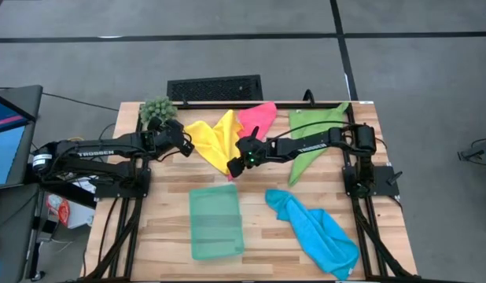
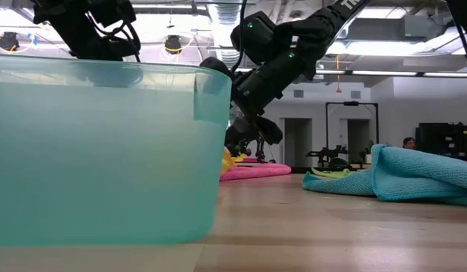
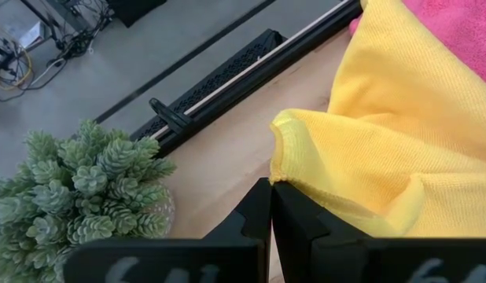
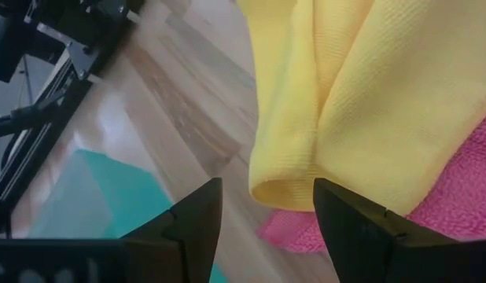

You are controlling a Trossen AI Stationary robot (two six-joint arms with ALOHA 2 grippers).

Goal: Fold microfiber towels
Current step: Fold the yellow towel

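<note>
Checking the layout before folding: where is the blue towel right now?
In the high view the blue towel lies crumpled at the table's front right, just right of the teal tray and with its upper end close to the green towel.

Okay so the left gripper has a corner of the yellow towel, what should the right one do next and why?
Probably ease the right gripper down and close on the yellow towel. Its jaws stand open with the towel's folded lower edge just ahead between them, while the left gripper is shut on the corner near the plant ball.

Yellow towel (image 1: 213, 140), pink towel (image 1: 257, 119), leaf-green towel (image 1: 311, 135), bright blue towel (image 1: 318, 230). Tray (image 1: 215, 222) pale teal, translucent. Tabletop (image 1: 164, 196) light wood, striped grain.
</note>
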